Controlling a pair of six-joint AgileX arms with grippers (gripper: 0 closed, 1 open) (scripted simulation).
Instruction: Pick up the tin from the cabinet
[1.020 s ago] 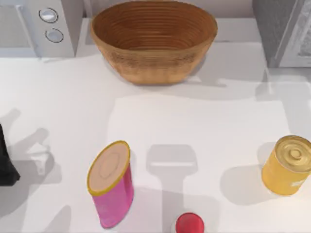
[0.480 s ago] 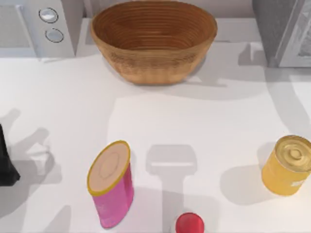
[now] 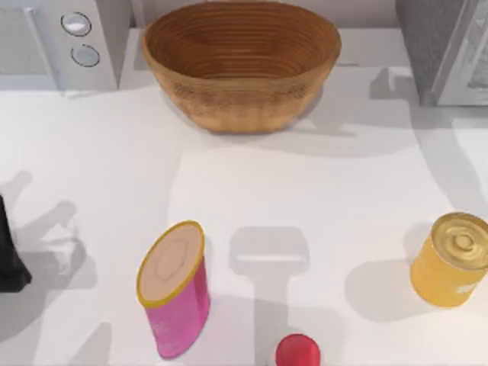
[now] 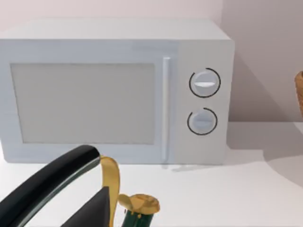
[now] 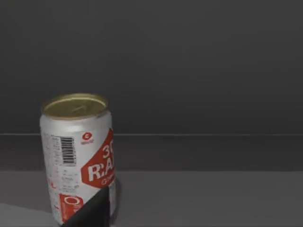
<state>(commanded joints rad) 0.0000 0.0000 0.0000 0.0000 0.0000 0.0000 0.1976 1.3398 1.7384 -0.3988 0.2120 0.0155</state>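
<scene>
Approach step judged: a silver can [image 5: 78,156] is faced inside the dark cabinet; a yellow can sits right of basket [image 3: 241,65]. Claw opening cannot be told.

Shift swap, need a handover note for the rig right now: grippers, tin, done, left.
Left arm: parked at the table's left edge, wrist camera facing the microwave.
Right gripper: close to a silver-and-red drinks can standing on a dark grey surface.
Tin: that same can, upright in the cabinet, not gripped.
Done: nothing yet.
Left: reach the tin, grasp it, lift it.
</scene>
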